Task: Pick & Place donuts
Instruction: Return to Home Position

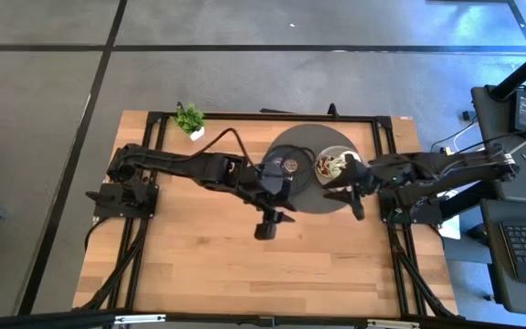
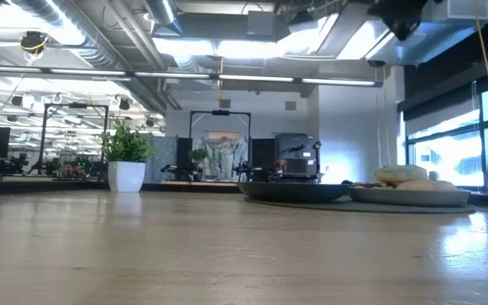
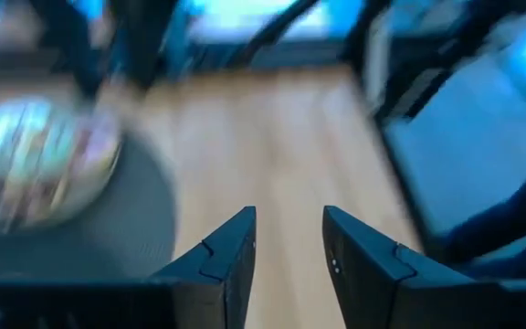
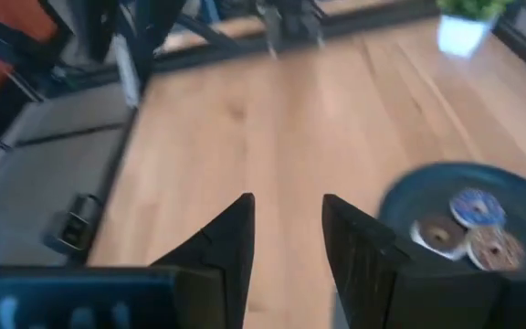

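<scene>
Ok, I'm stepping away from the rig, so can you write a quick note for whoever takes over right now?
Grippers: the left gripper is open and empty, over the bare table just in front of the plates. The right gripper is open and empty, close by the grey plate.
Donuts: the larger donuts are piled on the grey plate. The three small donuts lie on the dark plate beside it. None shows loose on the table.
Done: placing looks finished.
Left: both arms reach out over the table, so bring them home.
</scene>
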Available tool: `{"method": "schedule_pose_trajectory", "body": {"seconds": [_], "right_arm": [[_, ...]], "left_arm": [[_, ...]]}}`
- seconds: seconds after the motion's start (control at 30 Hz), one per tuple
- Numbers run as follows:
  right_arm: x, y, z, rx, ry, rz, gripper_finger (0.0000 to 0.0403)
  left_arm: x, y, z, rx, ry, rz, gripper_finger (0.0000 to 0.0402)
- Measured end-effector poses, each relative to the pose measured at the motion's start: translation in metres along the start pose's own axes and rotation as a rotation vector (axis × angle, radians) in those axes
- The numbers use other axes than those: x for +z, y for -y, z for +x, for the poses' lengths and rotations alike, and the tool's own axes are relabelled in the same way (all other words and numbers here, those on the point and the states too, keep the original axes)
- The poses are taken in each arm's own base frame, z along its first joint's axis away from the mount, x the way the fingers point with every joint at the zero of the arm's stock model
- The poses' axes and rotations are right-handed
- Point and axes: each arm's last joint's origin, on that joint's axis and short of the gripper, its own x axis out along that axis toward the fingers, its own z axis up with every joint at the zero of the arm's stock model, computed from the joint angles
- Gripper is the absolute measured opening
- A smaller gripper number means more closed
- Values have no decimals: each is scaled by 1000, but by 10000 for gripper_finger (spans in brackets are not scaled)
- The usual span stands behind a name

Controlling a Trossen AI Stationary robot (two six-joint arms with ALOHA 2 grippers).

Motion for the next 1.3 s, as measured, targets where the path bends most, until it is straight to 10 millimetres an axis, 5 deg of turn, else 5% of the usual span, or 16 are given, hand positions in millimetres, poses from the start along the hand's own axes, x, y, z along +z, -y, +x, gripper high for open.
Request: {"method": "schedule_pose_trajectory", "body": {"seconds": [0.2,0.37,0.63,0.83,0.93,1.3], "right_arm": [[1,-14,-19,167,60,-61,132],[-1,-21,-36,251,95,-123,132],[-6,-22,-40,262,66,-143,132],[-32,-16,-29,290,126,-156,132],[-52,-11,-21,311,185,-104,132],[-101,8,-19,365,307,13,132]], "left_arm": [[1,3,-13,-58,4,-10,126],[1,9,-69,4,112,-17,124],[-74,11,-118,140,321,-83,126],[-154,2,-127,236,366,-110,122],[-189,-2,-120,218,345,-267,125],[-273,-17,-114,-4,692,-198,123]]}}
